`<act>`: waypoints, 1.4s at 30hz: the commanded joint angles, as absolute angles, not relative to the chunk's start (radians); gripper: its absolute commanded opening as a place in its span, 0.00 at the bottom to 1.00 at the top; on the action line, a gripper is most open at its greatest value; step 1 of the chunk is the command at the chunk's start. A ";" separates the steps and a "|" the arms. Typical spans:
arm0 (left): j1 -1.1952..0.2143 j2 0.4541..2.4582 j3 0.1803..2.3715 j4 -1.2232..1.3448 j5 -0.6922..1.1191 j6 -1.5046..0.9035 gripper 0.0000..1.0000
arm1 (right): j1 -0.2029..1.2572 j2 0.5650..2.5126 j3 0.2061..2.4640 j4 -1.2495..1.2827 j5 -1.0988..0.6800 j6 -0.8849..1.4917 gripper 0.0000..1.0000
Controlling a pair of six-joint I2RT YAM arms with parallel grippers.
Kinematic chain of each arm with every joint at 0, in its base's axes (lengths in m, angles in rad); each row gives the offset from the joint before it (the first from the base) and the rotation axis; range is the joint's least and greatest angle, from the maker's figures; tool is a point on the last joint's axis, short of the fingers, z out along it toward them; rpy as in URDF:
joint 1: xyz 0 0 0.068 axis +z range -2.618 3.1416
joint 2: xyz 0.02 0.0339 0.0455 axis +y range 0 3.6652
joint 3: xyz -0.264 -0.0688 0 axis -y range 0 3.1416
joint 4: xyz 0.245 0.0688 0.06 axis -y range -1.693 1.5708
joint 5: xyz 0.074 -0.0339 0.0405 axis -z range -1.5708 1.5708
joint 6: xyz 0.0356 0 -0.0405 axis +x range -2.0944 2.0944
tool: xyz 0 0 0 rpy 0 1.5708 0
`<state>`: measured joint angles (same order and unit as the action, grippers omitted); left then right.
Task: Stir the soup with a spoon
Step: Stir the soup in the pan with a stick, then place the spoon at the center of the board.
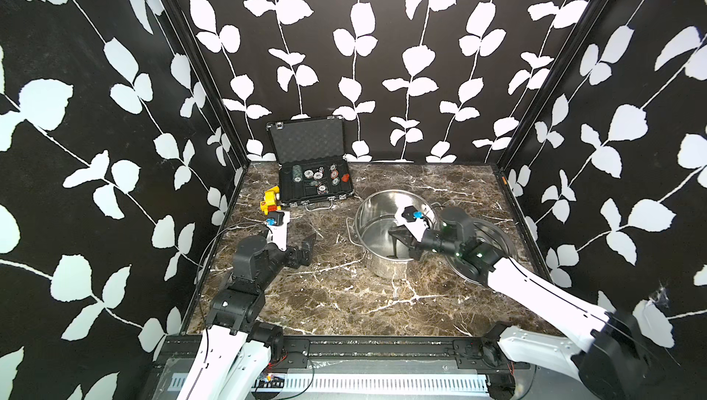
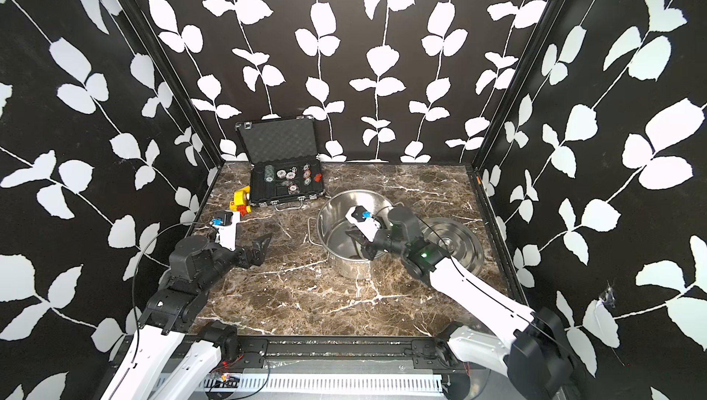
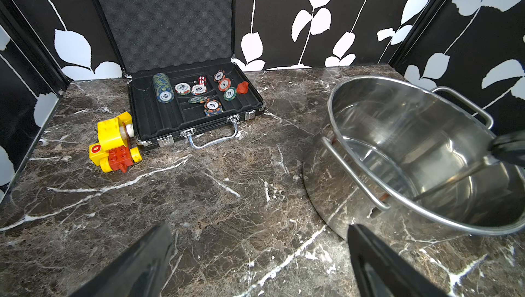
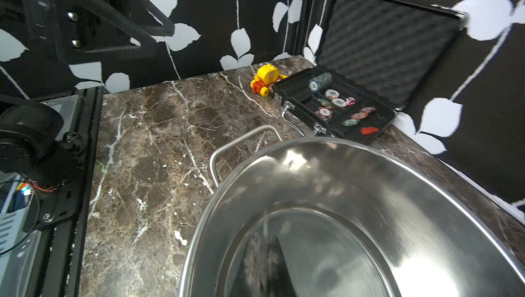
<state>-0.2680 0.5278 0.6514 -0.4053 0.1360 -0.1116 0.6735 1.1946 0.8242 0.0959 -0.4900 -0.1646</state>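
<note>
A dark marble table [image 1: 344, 302] carries everything. A big steel pot [image 1: 382, 207] stands upright right of the middle, with its round lid [image 1: 501, 237] lying flat just beside it on the right. An open black case [image 1: 306, 142] with poker chips in its tray sits at the back wall. The right gripper [image 1: 398, 235] reaches over the pot's rim, its jaws closed tight on the thin handle of the spoon [image 3: 454, 179], which slants down inside the pot towards its floor. The left gripper [image 1: 306, 249] hovers over bare table left of the pot, jaws spread wide and holding nothing. A yellow and red toy [image 1: 272, 200] lies beside the case.
</note>
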 commanded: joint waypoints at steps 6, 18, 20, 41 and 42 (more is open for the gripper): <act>-0.270 0.513 0.641 -0.396 0.127 -0.112 0.99 | 0.699 1.455 1.080 0.247 -0.521 -0.204 0.00; -0.270 0.510 0.638 -0.398 0.122 -0.113 0.99 | 0.583 1.644 1.223 0.282 -0.485 -0.199 0.00; -0.270 0.512 0.638 -0.397 0.121 -0.113 0.99 | 0.558 1.619 1.189 0.280 -0.469 -0.192 0.00; -0.271 0.678 0.789 -0.494 0.340 -0.431 0.99 | 0.615 1.063 0.850 0.006 -0.362 -0.484 0.00; -0.271 0.693 0.805 -0.501 0.372 -0.464 0.99 | 0.645 1.043 0.851 0.001 -0.344 -0.518 0.00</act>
<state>-0.2676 0.6647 0.7593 -0.4625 0.2615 -0.3382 0.5987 1.0946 0.8539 0.0292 -0.3908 -0.3832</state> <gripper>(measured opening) 0.987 0.051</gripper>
